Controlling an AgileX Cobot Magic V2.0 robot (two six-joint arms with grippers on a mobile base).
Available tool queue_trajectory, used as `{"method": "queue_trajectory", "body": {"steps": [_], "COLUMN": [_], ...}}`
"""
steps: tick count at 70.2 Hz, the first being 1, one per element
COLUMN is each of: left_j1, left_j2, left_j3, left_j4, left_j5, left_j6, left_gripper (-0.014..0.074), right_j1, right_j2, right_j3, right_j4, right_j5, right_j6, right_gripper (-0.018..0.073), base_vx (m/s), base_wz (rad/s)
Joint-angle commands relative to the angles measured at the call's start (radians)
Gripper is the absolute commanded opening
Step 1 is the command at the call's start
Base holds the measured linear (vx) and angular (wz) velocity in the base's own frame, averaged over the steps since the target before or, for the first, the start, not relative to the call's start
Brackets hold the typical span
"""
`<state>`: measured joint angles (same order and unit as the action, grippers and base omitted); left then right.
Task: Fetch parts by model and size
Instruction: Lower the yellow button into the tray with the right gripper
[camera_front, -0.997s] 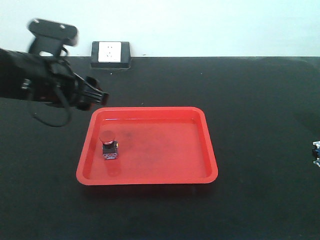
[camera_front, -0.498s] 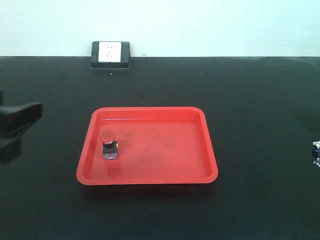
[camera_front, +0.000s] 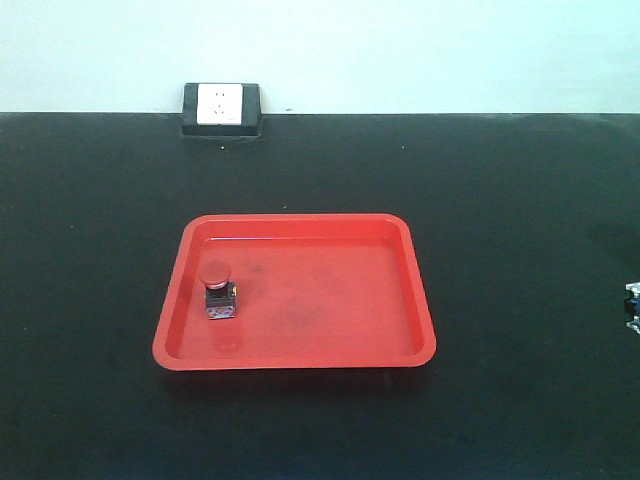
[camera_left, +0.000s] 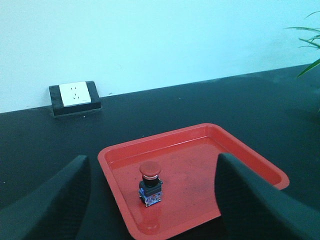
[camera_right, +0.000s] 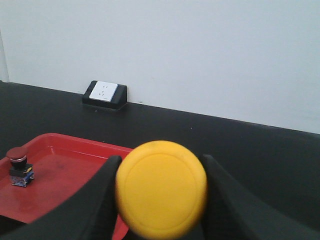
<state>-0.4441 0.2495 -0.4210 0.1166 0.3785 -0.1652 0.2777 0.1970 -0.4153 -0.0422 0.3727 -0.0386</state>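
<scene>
The yellow switch is held pinched in the right gripper, cap facing the wrist camera; the red tray is seen ahead and to its left, where the red switch stands upright; the left gripper is spread, empty

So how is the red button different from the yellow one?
The red switch stands upright in the red tray with no gripper on it; the yellow switch is clamped in the right gripper. The red switch shows its dark blocky base; the yellow switch shows only its cap, facing the camera. Both have round caps.
</scene>
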Motion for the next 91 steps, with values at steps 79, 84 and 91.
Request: {"method": "queue_trajectory", "body": {"steps": [79, 84, 91], "left_j1": [-0.004, -0.004, -0.004], "left_j2": [-0.035, -0.035, -0.035], "left_j3": [0.019, 0.019, 0.019], "left_j4": [-0.007, -0.007, -0.007], "left_j5": [-0.152, -0.150, -0.148], "left_j6": [-0.001, -0.001, -0.001], "left_gripper": [0.0503, 0.0503, 0.0503], "right_j1": [0.000, 0.000, 0.000], "right_j2": [1.083, 1.148, 1.244], "right_j3": [-0.644, -0.695, -0.768], "right_j4": [0.292, 0.292, 0.301], "right_j5": [0.136, 0.161, 0.202], "right_j6": [-0.236, -0.236, -0.236], "right_gripper": [0.0015, 0.0016, 0.0020], "base_vx": [0.00, 0.00, 0.00], "base_wz": [0.00, 0.00, 0.00]}}
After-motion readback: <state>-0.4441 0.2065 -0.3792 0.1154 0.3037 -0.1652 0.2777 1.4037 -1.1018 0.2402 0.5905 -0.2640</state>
